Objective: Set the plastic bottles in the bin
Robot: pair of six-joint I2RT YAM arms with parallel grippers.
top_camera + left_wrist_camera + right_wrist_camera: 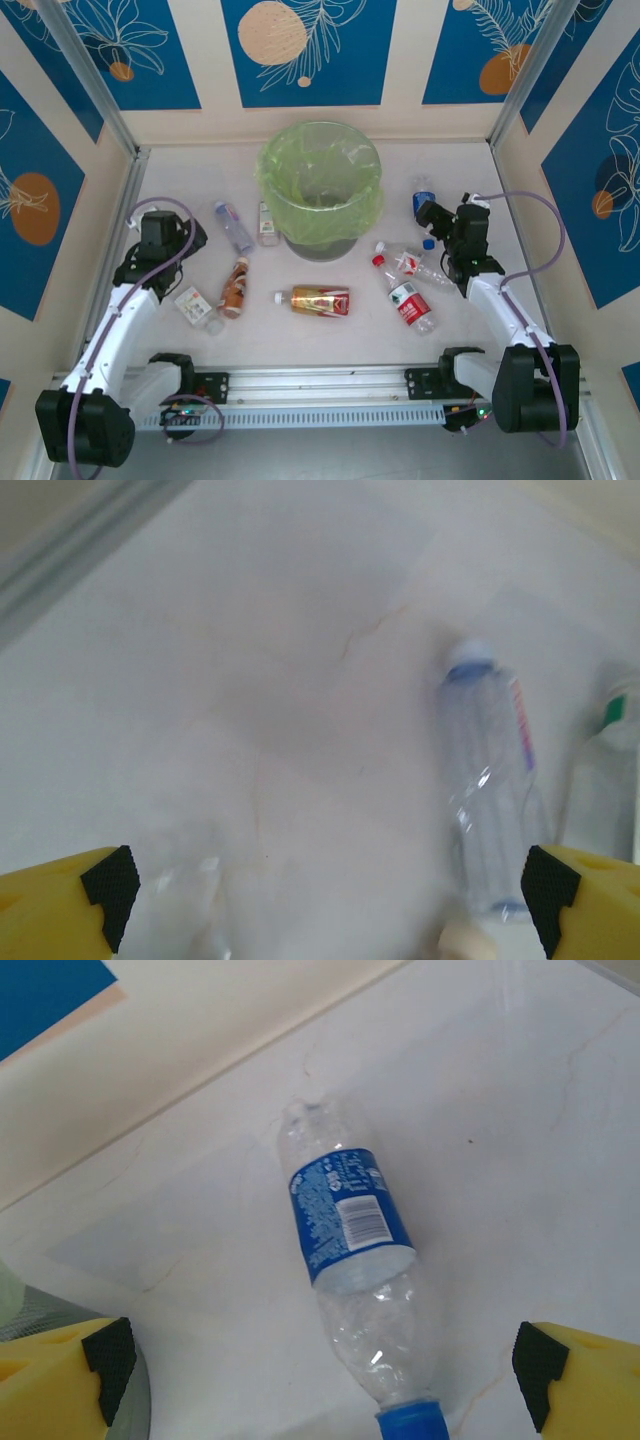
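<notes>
The bin (322, 185), grey with a lime-green liner, stands at the back middle. Several plastic bottles lie around it. On the left are a clear blue-tinted one (232, 225), a small one (267, 223) by the bin, an amber one (236, 287) and a red-white one (200, 307). A red-gold bottle (316, 300) lies in the middle. My left gripper (190, 236) (328, 890) is open over bare table, with the clear bottle (492, 780) to its right. My right gripper (433, 214) (325, 1375) is open above a blue-labelled, blue-capped bottle (352, 1260) (424, 196).
Right of the bin lie a clear red-capped bottle (410, 263) and a red-labelled bottle (411, 304). Metal frame posts and walls close in the table on three sides. The rail (320, 385) with the arm bases runs along the near edge.
</notes>
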